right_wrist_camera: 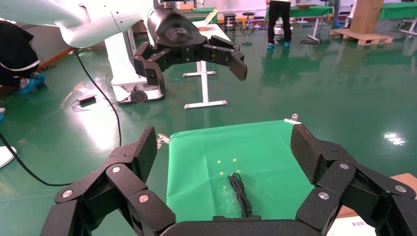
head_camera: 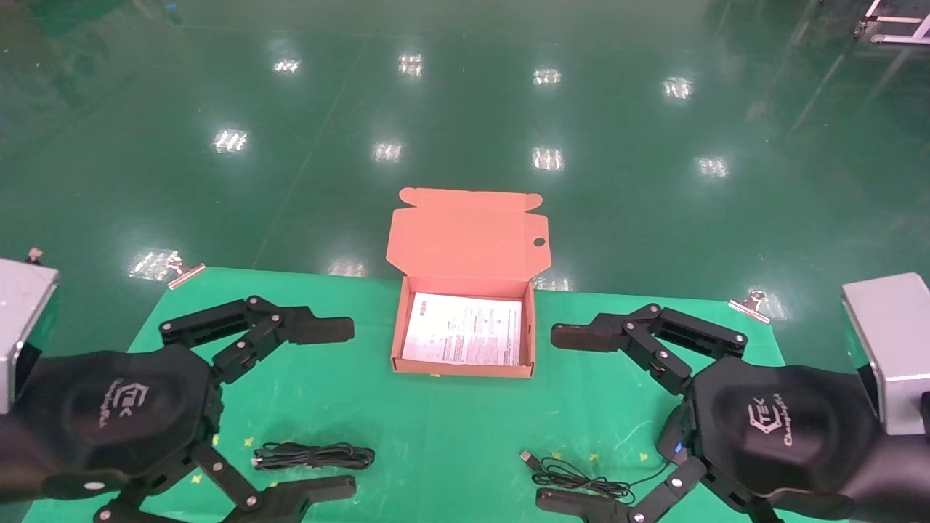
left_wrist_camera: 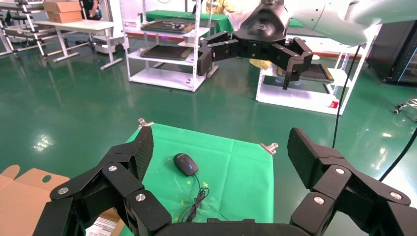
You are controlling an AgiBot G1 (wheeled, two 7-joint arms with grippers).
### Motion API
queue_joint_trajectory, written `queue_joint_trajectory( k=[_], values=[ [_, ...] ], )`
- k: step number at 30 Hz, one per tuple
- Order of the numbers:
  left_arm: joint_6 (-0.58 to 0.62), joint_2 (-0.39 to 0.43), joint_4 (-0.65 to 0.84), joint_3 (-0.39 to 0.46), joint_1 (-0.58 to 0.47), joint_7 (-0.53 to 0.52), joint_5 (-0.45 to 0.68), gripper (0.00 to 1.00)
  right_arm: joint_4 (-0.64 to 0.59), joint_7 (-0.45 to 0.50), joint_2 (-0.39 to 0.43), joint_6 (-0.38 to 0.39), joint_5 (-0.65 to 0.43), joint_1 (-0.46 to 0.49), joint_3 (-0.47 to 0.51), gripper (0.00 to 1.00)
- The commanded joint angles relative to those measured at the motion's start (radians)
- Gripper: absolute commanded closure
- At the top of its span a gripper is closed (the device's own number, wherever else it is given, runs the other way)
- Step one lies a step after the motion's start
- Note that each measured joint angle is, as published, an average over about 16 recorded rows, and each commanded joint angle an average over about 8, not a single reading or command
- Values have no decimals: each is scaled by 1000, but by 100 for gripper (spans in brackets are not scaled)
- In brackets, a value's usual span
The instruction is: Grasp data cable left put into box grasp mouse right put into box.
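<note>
Now left gripper [head_camera: 330, 407], jaws wide apart, brackets data cable [head_camera: 313, 457], long axis running left-right; right gripper [head_camera: 574, 420] likewise spread.

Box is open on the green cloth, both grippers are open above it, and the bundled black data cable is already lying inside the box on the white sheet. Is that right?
Not quite. The bundled black data cable is not in the orange-brown cardboard box; it lies on the green cloth by the left gripper, as the head view shows. Only the white printed sheet is inside. The box is open, and the right gripper is open too.
</note>
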Motion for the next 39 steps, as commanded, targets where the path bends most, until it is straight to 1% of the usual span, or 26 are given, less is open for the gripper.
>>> queue_joint_trajectory(
  k=[1,19,25,28,32,36,39],
  values=[
    [0,0,0,0,0,0,0,0,0,0,0,0,0,0,0,0],
    [0,0,-1,0,-1,1,1,0,-1,1,0,0,1,-1,0,0],
    [10,7,6,16,-28,-2,30,0,1,-4,1,9,-23,12,-5,0],
    [20,15,19,36,-56,-16,62,0,12,-16,2,14,-64,31,-13,0],
    [45,30,41,77,-107,-35,124,0,35,-47,3,13,-150,71,-36,0],
    [73,53,55,140,-177,-50,212,0,56,-102,-2,-6,-273,126,-74,0],
    [83,71,56,202,-239,-57,295,0,66,-163,-12,-28,-383,178,-114,0]
  ],
)
